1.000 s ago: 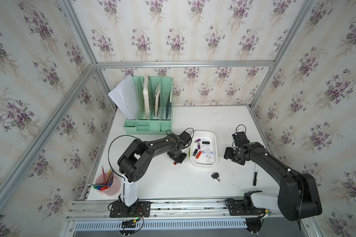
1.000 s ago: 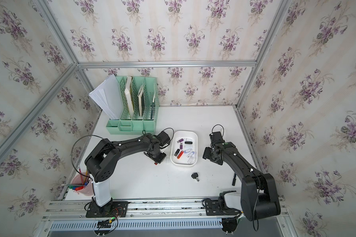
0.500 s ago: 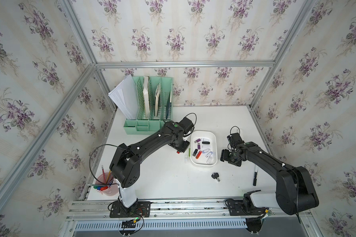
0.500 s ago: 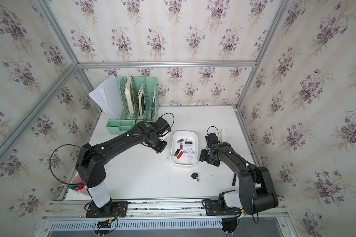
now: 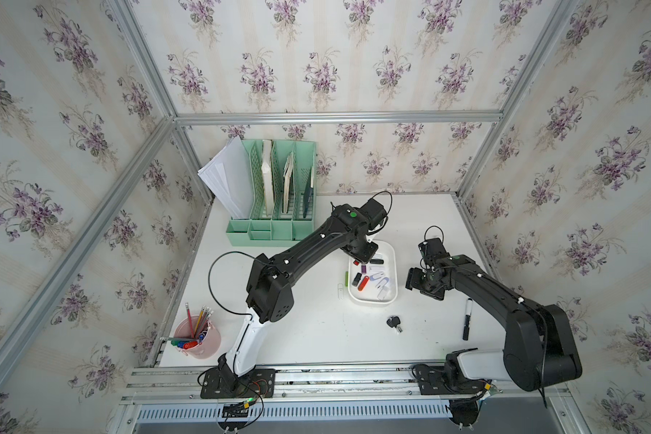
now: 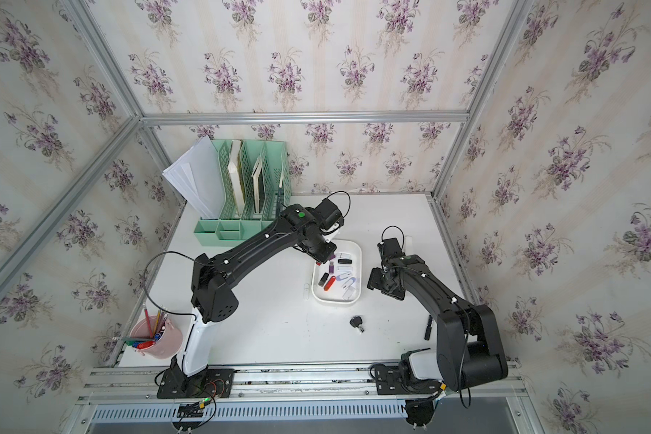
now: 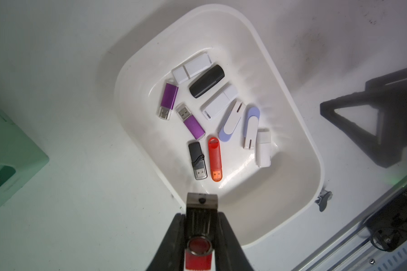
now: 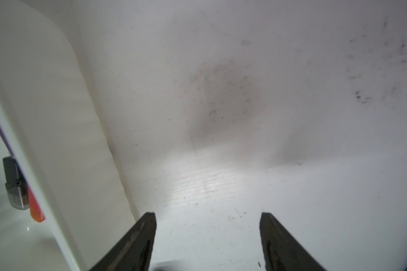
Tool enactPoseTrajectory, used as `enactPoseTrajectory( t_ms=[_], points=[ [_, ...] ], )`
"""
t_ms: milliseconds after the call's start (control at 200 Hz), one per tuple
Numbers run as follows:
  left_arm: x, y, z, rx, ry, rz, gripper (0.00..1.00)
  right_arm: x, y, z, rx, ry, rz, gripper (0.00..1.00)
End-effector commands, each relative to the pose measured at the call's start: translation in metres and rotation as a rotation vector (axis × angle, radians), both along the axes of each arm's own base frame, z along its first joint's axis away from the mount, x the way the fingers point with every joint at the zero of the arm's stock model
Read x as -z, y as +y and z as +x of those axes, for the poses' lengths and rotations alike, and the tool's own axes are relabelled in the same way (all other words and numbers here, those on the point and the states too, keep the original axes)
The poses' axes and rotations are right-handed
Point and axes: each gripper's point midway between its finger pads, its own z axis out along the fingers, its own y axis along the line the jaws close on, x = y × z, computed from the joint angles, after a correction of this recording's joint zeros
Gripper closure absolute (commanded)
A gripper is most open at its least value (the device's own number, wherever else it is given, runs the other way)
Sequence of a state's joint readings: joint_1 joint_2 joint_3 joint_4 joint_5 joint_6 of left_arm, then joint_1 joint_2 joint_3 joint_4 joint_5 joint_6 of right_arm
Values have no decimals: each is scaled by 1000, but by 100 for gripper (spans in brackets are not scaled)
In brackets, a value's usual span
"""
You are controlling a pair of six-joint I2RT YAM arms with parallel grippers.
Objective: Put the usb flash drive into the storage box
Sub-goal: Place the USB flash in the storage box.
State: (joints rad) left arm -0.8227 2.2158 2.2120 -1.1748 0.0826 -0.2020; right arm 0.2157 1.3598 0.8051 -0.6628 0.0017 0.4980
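Hanging over the rim of the storage box (image 7: 287,117), at its left long side, the usb flash drive (image 7: 201,204) is a red stick with a grey metal swivel cover. The left gripper (image 7: 201,220) has its fingers clenched on the drive's sides. Inside the box lie other sticks (image 7: 194,126): purple, black, orange-red, white and pale blue. The right gripper (image 8: 208,218) hangs over bare bench just beside the box's right long wall, fingers spread and grasping nothing. In a top view a black-headed key (image 5: 394,324) lies near the box toward the front edge. A black marker (image 5: 466,319) lies toward the right edge. A mint-green file organizer (image 5: 275,225) stands at the back-left corner, a pink pen cup (image 5: 207,342) at the front-left.
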Motion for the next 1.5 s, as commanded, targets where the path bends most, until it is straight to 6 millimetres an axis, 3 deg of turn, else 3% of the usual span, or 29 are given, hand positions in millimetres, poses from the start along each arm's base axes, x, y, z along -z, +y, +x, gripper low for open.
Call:
enactPoseTrajectory(
  t_ms=[0,205,529,844,1359,1494],
  points=[
    [21,2,3,-20,33,58,75,-7,-5,7,32,-35,-1,25],
    [55,-5,20,-60,21,108,74,-7,-7,7,34,-34,9,25],
    [73,-7,39,-161,-45,141,73,-5,-6,7,27,-30,18,25],
    [96,-3,32,-158,-63,247,72,-2,-6,4,17,-24,27,25],
    [112,9,32,-138,-73,337,71,4,-4,1,8,-13,38,25],
    [112,10,32,-136,-73,340,59,4,-4,0,6,-12,38,25]
  ],
)
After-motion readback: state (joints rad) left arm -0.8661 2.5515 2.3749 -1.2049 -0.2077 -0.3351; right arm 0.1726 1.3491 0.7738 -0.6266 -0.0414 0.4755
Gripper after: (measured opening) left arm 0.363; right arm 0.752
